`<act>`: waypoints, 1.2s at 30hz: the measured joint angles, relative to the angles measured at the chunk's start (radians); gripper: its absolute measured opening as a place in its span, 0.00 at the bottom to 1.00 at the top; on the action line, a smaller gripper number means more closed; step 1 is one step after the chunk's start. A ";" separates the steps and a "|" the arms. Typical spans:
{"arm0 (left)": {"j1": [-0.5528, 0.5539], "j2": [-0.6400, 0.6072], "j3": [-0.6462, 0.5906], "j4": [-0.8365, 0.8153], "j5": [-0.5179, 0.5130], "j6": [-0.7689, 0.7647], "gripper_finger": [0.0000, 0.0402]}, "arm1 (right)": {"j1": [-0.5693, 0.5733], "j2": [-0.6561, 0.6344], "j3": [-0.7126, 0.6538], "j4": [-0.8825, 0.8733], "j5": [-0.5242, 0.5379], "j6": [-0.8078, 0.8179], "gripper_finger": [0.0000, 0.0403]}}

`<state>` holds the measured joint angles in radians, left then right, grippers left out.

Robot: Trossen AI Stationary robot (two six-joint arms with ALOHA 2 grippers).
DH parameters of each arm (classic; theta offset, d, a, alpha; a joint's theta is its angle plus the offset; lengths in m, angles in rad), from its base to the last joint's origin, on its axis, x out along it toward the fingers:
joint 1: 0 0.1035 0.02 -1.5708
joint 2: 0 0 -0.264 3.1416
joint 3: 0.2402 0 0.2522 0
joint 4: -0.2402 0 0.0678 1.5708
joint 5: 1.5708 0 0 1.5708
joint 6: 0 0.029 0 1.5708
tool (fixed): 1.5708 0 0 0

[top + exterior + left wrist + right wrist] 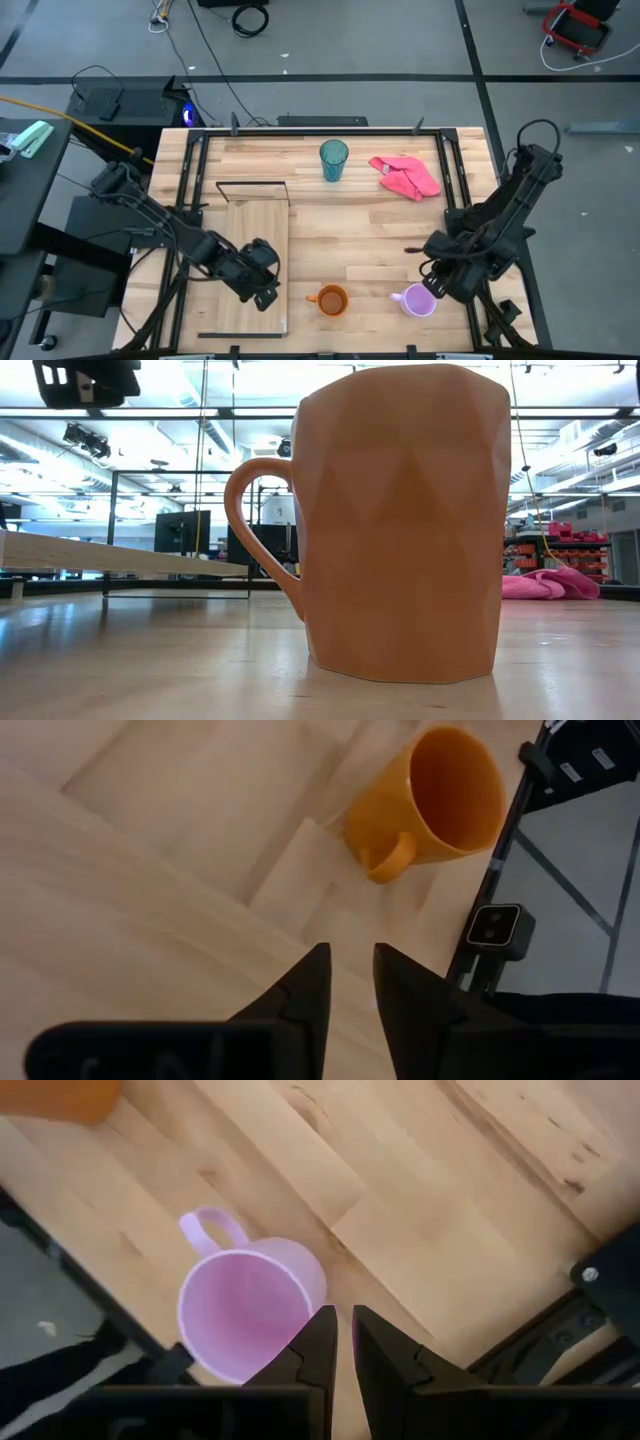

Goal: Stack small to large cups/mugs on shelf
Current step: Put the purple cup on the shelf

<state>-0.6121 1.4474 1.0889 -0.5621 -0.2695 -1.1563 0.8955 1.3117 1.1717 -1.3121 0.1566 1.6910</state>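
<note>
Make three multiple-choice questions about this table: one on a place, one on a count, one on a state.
1. Where is the pink cloth?
A. beside the teal tumbler
B. on the shelf
C. inside the orange mug

2. How many cups or mugs stand on the shelf?
A. none
B. one
C. three

3. How does the lilac mug stand?
A. upside down
B. on its side
C. upright, empty

Answers: 1 A, the cloth lies beside the tumbler. 2 A, all three stand on the tabletop. 3 C, its open mouth faces up.
</note>
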 joint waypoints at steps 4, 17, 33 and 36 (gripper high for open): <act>0.000 0.007 0.000 0.014 0.000 0.000 0.21 | 0.013 0.049 0.000 0.001 -0.005 -0.016 0.11; 0.000 0.007 0.000 0.018 0.000 0.037 0.20 | 0.064 0.177 0.000 0.095 -0.041 0.036 0.28; 0.000 0.007 0.000 0.018 0.000 0.052 0.22 | 0.064 0.233 0.000 0.118 -0.058 0.053 0.30; 0.000 0.007 0.000 0.018 0.000 0.053 0.21 | 0.064 0.233 0.000 0.116 -0.058 0.053 0.30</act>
<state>-0.6118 1.4544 1.0889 -0.5438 -0.2695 -1.1030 0.9592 1.5448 1.1717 -1.1962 0.0990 1.7439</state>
